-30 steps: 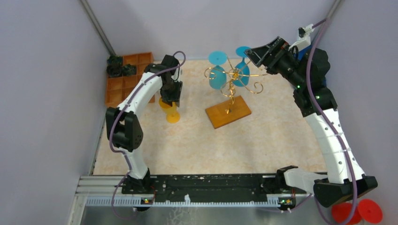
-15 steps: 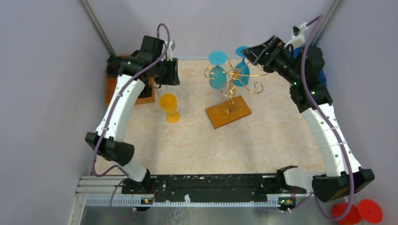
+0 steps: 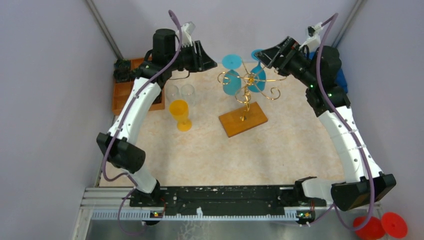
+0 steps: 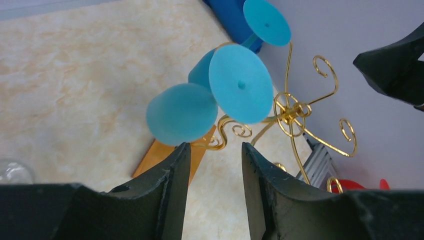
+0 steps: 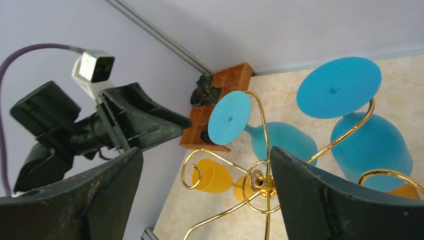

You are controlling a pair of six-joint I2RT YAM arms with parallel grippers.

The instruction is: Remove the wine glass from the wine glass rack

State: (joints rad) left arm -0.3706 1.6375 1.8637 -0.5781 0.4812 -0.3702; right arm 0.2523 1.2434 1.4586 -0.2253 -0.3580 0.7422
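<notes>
Left arm has swung up and off the orange glass (image 3: pixel 179 112) and now reaches across toward the rack (image 3: pixel 243 120). The glass stands upright on the table (image 3: pixel 280 150), where it was. Right arm has edged slightly closer to the rack top.

- Left gripper (image 3: pixel 212 62): fingers apart, nothing between them. Its wrist view looks straight at the nearer blue wine glass (image 3: pixel 231 83).
- Right gripper (image 3: pixel 264 56): spread wide and empty, just beside the farther blue wine glass (image 3: pixel 258 81). No contact that I can make out.
- Both blue glasses hang bowl-down on the gold wire arms, feet uppermost, near the central post.

Progress, as I judge it: one glass is off the rack and down on the table, and two are left to lift. Neither gripper has closed on a stem yet, so this looks like the approach to the next pick.

Containers:
- Orange glass: looks empty.
- Two clear glasses (image 3: pixel 173 93) (image 3: pixel 188 92) stand upright, side by side behind the orange one. Nothing seen in them.
- Orange tray (image 3: pixel 121 98) sits at the back-left corner. Dark clumps (image 3: pixel 123 71) fill its rear compartments; I can't tell what they are. The compartments not hidden by the arm look bare.
</notes>
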